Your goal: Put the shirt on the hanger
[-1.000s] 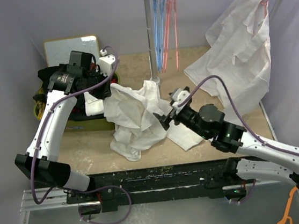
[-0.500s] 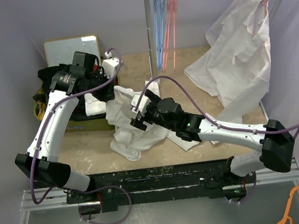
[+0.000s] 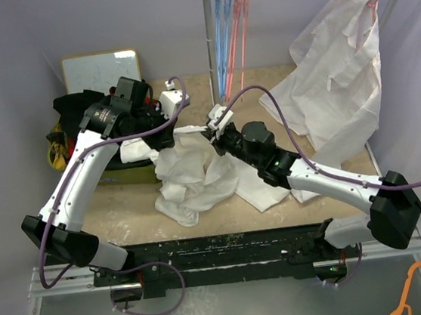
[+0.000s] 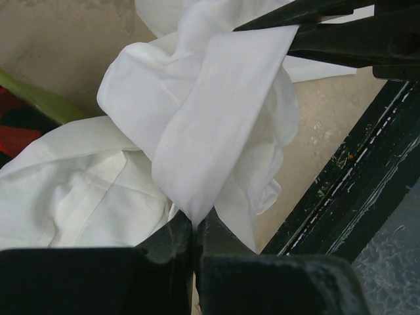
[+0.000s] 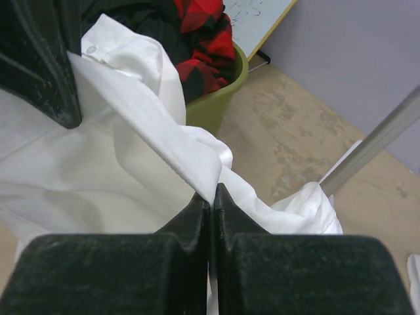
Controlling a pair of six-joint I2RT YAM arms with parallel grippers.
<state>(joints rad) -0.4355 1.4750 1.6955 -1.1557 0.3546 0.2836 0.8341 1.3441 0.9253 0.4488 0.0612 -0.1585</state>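
The white shirt (image 3: 193, 171) lies crumpled mid-table, its upper edge pulled up between both grippers. My left gripper (image 3: 175, 131) is shut on a fold of the shirt (image 4: 216, 125), the cloth pinched at its fingertips (image 4: 195, 226). My right gripper (image 3: 212, 136) is shut on the same band of shirt (image 5: 151, 131) a little to the right, its jaws tight on the fabric (image 5: 212, 197). A thin pink-red hanger (image 3: 243, 40) hangs on the rail beside the blue ones, apart from both grippers.
A green basket (image 3: 132, 174) at the left holds black and red plaid garments (image 5: 203, 26). A whiteboard (image 3: 100, 67) leans behind it. The rack pole (image 3: 213, 58) carries blue hangers (image 3: 221, 35). Another white shirt (image 3: 338, 74) hangs at the right. An orange hanger (image 3: 409, 294) lies below the table edge.
The right arm swung left to the shirt's top edge, and its open gripper closed on a fold. The left gripper shifted slightly right, still holding the shirt.
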